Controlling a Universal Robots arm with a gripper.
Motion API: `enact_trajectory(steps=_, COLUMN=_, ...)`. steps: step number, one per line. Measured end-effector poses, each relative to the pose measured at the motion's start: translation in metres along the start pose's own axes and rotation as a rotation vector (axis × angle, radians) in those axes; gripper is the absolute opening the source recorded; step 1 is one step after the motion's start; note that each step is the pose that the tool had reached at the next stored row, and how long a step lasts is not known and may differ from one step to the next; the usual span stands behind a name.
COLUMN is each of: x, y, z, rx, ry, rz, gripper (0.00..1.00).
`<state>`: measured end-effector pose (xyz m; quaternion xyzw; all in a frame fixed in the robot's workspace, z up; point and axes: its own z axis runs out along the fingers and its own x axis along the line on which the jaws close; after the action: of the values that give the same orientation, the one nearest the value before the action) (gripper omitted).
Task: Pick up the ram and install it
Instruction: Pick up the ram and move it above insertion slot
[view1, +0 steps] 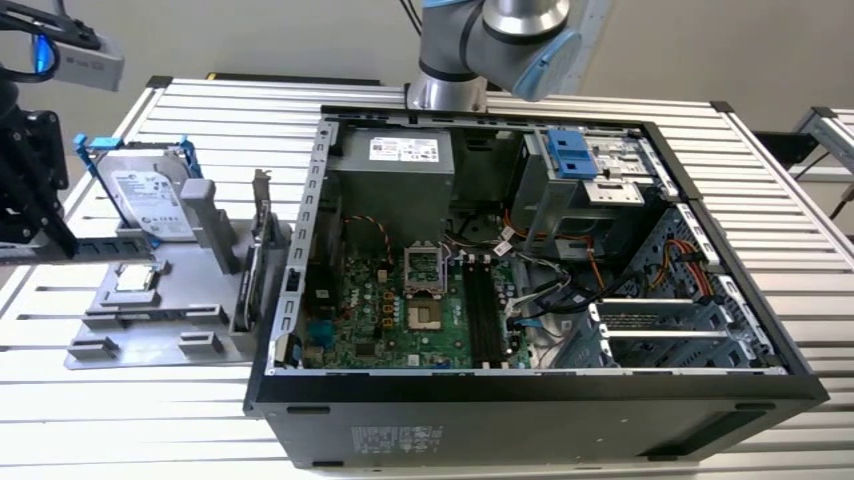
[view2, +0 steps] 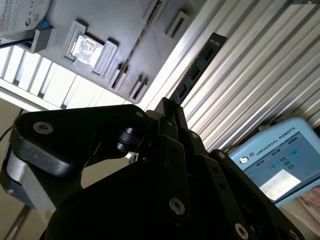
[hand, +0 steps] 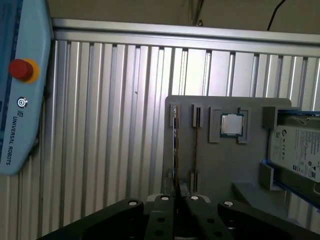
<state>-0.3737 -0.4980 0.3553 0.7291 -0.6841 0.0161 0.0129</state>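
Second wrist view: the ram (view2: 198, 65) is seen clamped near its middle by the closed gripper (view2: 169, 111); it is judged light, stiff, fragile, best held by its edges.

Hand (view2: 167, 106) grips ram (view2: 200, 65) abv ribbed table (view2: 260, 75).

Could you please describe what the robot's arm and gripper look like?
The arm is silver-grey tubing with rounded joints and a light blue cap. The gripper is black, built of angular linkage bars studded with small silver screw heads in both wrist views.
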Motion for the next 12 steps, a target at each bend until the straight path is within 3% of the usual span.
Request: enact_trajectory(steps=12, x=0.0002, y=0.0000, z=-0.0060, rx=0.0000, ry=0.0000, rz=0.000, gripper=0.00)
